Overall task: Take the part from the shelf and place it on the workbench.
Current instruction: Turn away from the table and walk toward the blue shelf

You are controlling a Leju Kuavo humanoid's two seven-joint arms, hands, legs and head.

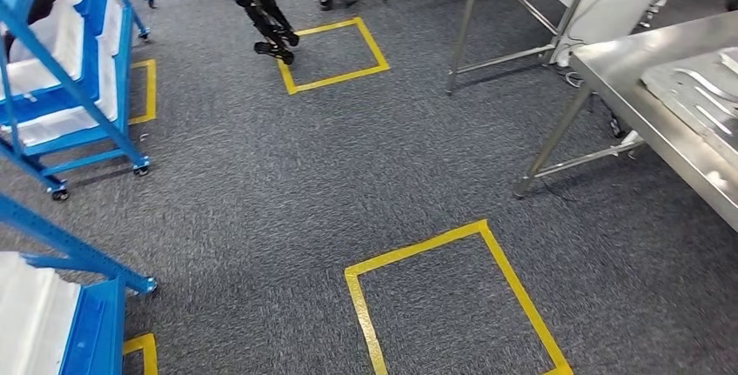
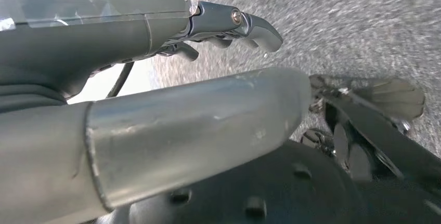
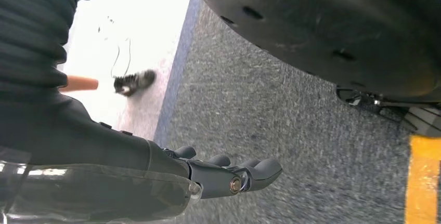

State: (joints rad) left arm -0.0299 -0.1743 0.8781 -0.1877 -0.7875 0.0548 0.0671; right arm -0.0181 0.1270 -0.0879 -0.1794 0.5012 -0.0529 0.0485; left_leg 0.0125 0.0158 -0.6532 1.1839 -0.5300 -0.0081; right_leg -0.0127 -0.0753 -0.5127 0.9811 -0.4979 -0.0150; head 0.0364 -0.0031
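Fingers of the left hand (image 2: 229, 26) hold nothing; there is no part in them to carry toward the right-frame workbench (image 1: 648, 101).

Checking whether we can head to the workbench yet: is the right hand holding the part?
No. In the right wrist view the right hand hangs over the grey carpet with nothing in its fingers.
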